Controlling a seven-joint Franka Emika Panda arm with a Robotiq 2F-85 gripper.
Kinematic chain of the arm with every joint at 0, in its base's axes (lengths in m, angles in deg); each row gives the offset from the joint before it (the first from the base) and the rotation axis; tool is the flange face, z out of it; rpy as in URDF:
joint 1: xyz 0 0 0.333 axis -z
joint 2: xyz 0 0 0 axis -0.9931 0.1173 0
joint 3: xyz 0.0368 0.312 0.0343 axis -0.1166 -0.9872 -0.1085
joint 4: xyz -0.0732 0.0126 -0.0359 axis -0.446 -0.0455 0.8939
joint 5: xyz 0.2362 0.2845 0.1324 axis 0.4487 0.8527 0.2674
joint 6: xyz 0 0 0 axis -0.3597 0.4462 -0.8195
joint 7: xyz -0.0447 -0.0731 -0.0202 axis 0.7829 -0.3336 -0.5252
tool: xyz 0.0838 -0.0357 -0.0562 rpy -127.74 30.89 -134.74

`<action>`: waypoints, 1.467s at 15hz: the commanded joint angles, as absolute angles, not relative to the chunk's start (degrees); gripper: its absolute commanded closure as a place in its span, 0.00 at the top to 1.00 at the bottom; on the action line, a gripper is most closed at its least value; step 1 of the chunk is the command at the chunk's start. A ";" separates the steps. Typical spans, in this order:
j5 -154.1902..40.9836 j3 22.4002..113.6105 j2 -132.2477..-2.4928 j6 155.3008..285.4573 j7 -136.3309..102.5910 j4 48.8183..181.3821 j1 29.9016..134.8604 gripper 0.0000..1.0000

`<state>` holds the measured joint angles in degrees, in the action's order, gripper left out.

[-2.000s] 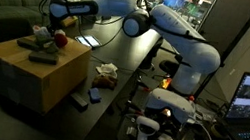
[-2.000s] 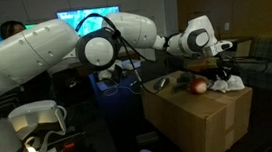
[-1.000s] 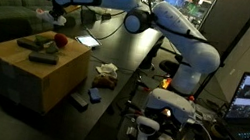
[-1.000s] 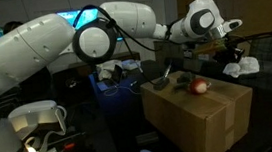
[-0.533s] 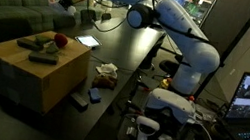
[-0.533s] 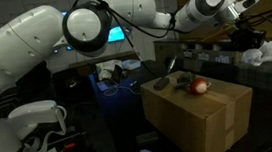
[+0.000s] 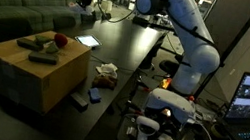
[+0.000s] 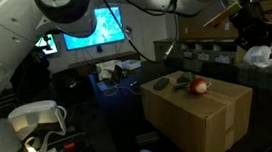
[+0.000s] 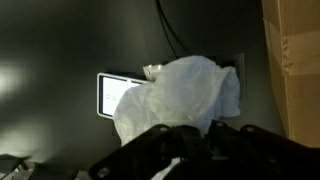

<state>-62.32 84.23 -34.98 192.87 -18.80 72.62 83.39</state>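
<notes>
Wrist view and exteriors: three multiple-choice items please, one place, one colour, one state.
1. The round red apple lies: A on the brown cardboard box; B on the floor; C in a bowl.
2. The crumpled plastic-like bag is: A black; B white; C green.
3. The end effector is: A open and empty; B shut on the bag; C out of view.
Answers: A, it rests on the box top; B, white in the wrist view; B, its fingers pinch the bag's edge.

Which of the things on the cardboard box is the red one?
The round apple; the other pieces on the cardboard box are dark and flat. The pincer, shut on a white bag, is away from all.
</notes>
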 commanded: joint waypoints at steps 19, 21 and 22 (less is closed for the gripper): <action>-61.82 76.12 -59.23 214.78 -19.15 137.07 92.77 0.09; -61.32 75.30 -57.48 219.73 -19.66 139.91 93.18 0.09; -60.56 74.53 -56.42 222.62 -20.49 141.14 93.49 0.09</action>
<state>-62.31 76.63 -56.61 215.57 -18.51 136.48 92.18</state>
